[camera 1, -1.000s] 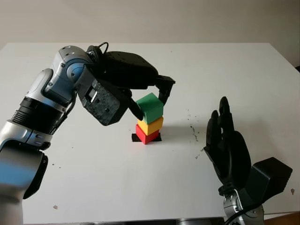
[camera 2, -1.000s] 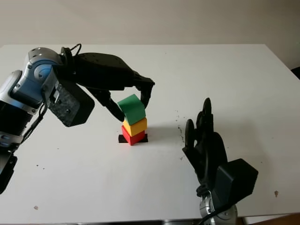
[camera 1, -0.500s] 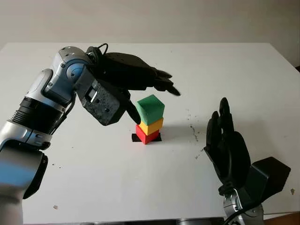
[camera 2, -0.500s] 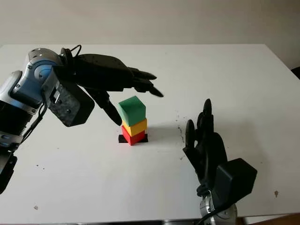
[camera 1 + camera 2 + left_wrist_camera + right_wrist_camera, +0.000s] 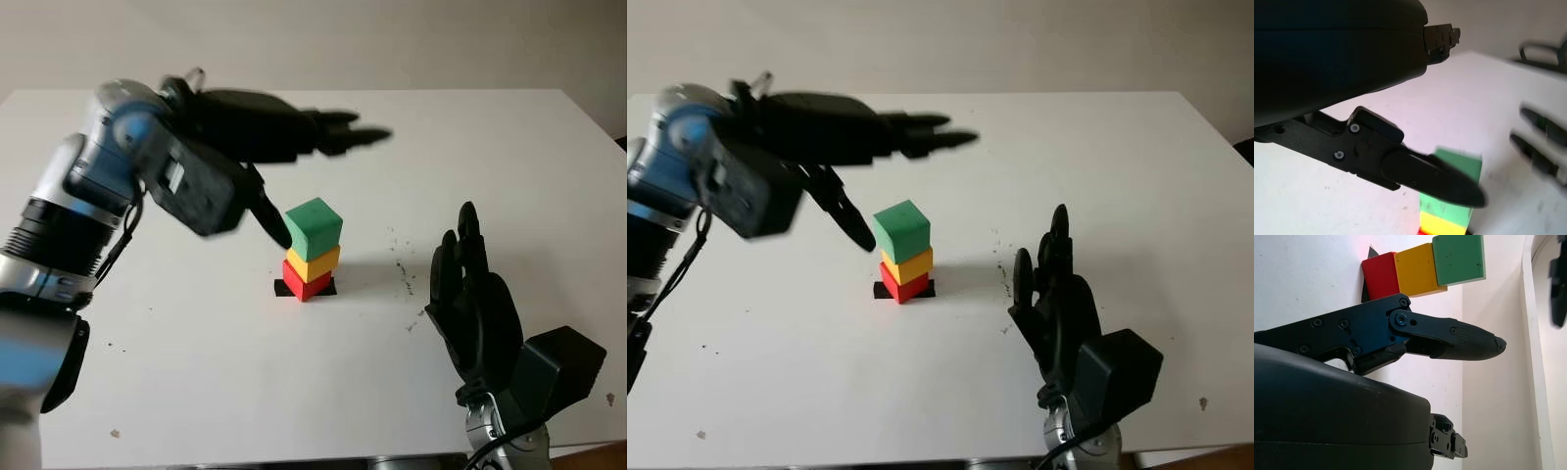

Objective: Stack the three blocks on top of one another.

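Now I see my left robot hand (image 5: pixel 328 137) open above the upright stack: green block (image 5: pixel 314 227) on yellow block (image 5: pixel 313 262) on red block (image 5: pixel 307 282). Right robot hand (image 5: pixel 475 304) open, beside it.

Three blocks (image 5: pixel 312 251) stand stacked mid-table (image 5: pixel 196 392), left hand (image 5: pixel 294 137) above-behind, right hand (image 5: pixel 475 308) rightward.

Both hands open, nothing held.
Left hand (image 5: pixel 294 142) raised, arm extended over the table; right hand (image 5: pixel 475 308) upright at the near right.
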You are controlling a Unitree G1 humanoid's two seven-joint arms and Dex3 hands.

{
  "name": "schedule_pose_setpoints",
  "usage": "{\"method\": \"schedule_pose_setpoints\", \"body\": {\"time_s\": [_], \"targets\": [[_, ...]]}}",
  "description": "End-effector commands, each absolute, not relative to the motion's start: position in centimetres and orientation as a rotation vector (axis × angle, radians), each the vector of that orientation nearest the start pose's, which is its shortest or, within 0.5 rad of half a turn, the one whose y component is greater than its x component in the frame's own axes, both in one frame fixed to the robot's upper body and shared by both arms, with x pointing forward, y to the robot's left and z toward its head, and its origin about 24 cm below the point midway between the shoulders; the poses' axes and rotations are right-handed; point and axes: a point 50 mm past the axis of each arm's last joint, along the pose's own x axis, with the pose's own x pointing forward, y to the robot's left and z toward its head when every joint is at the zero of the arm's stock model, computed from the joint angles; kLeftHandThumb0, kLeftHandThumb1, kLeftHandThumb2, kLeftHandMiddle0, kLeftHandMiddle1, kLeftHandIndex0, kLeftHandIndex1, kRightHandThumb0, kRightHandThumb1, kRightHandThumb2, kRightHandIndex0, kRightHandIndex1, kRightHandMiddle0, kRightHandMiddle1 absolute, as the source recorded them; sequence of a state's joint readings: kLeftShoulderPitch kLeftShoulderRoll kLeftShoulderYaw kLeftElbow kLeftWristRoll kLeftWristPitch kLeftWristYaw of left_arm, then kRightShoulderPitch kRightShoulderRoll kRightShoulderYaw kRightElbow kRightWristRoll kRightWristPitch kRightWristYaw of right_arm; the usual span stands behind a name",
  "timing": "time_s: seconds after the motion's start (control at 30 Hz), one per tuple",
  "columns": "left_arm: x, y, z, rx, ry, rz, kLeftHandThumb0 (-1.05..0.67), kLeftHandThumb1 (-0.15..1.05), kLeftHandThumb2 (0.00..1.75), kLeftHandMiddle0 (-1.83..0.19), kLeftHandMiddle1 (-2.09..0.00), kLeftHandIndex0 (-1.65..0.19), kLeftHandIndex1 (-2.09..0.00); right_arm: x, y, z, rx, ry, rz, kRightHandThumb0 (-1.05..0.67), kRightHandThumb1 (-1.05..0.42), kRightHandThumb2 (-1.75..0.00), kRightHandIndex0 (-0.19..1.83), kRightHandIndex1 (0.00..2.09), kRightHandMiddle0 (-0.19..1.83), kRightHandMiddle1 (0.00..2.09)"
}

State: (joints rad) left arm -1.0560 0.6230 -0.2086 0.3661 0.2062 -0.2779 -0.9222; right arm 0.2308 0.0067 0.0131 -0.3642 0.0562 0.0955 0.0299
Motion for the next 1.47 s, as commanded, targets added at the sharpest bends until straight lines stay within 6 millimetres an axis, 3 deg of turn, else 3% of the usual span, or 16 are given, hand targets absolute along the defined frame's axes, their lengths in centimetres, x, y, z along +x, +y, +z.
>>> {"method": "schedule_pose_setpoints", "body": {"time_s": [0.0,0.17,0.3,0.47,0.6,0.87,1.13,1.43], "targets": [[34.8,15.9,28.3,1.143,-0.444,-0.806,-0.97,1.04,0.49,0.19,0.0,0.19,0.0,21.2,-15.7,7.0,0.059,-0.063,-0.008,-0.77,-1.05,-0.6,-0.19,0.0,-0.19,0.0],[34.4,18.4,25.6,0.819,-0.45,-0.705,-0.9,1.05,0.62,0.19,0.0,0.19,0.0,21.2,-15.9,7.1,0.058,-0.062,0.003,-0.75,-1.05,-0.61,-0.19,0.0,-0.19,0.0],[33.5,20.0,21.7,0.527,-0.439,-0.588,-0.89,1.05,0.63,0.19,0.0,0.19,0.0,21.3,-16.1,7.1,0.064,-0.063,0.006,-0.73,-1.05,-0.61,-0.19,0.0,-0.19,0.0],[31.6,21.0,16.7,0.3,-0.358,-0.505,-0.85,1.05,0.7,0.19,0.0,0.19,0.0,21.6,-16.2,7.3,0.07,-0.064,0.003,-0.73,-1.05,-0.63,-0.19,0.0,-0.19,0.0],[30.1,21.5,13.2,0.166,-0.299,-0.463,-0.83,1.05,0.7,0.19,0.0,0.19,0.0,21.9,-16.1,7.5,0.067,-0.063,0.004,-0.73,-1.05,-0.63,-0.19,0.0,-0.19,0.0],[27.3,20.8,8.4,0.041,-0.229,-0.365,-0.81,1.05,0.73,0.19,0.0,0.19,0.0,23.2,-15.4,7.9,0.058,-0.06,-0.002,-0.72,-1.05,-0.66,-0.19,0.0,-0.19,0.0],[26.3,20.0,7.0,-0.036,-0.199,-0.287,-0.8,1.05,0.7,0.19,0.0,0.19,0.0,24.1,-14.7,7.8,0.049,-0.034,-0.007,-0.7,-1.05,-0.71,-0.19,0.0,-0.19,0.0],[25.9,19.5,7.0,-0.043,-0.227,-0.261,-0.79,1.05,0.7,0.19,0.0,0.19,0.0,24.1,-14.4,7.5,0.042,-0.028,0.005,-0.68,-1.05,-0.74,-0.19,0.0,-0.19,0.0]]}}
